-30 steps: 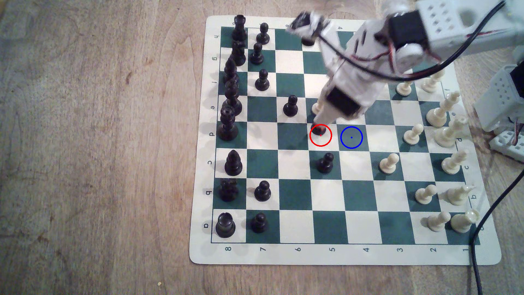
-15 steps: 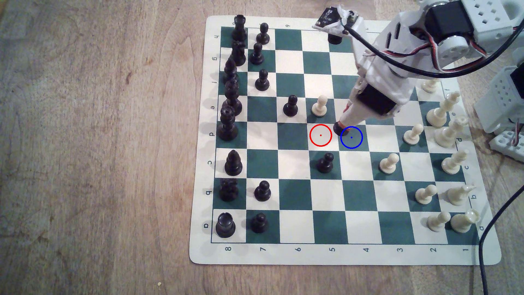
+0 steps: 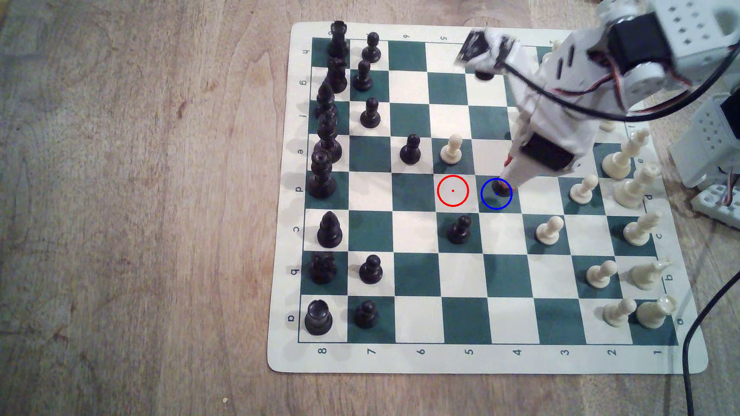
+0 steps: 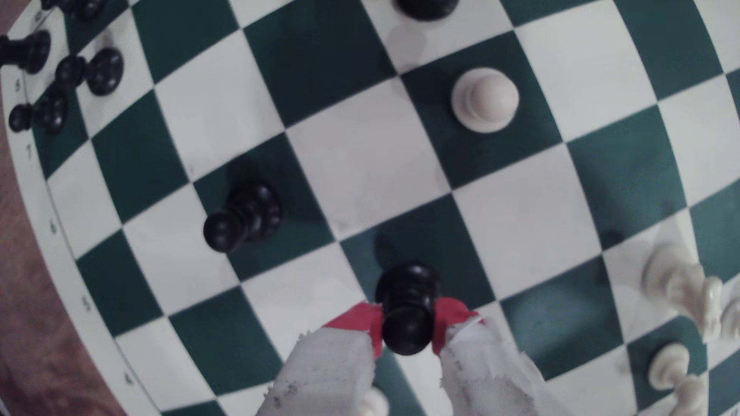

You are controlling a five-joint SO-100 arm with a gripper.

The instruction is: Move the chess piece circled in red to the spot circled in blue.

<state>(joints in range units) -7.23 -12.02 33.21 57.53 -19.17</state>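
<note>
Item: pawn, pinched at the neck between my tool's red pads. Moved within the last second from the red-ringed white square, now vacant, to the spot; its base lies inside the blue ring. Remaining, by my judgement: seat and release. Room: adjoining squares bare; cream pawn and black pawn diagonal, well apart. Board edge distant.
</note>
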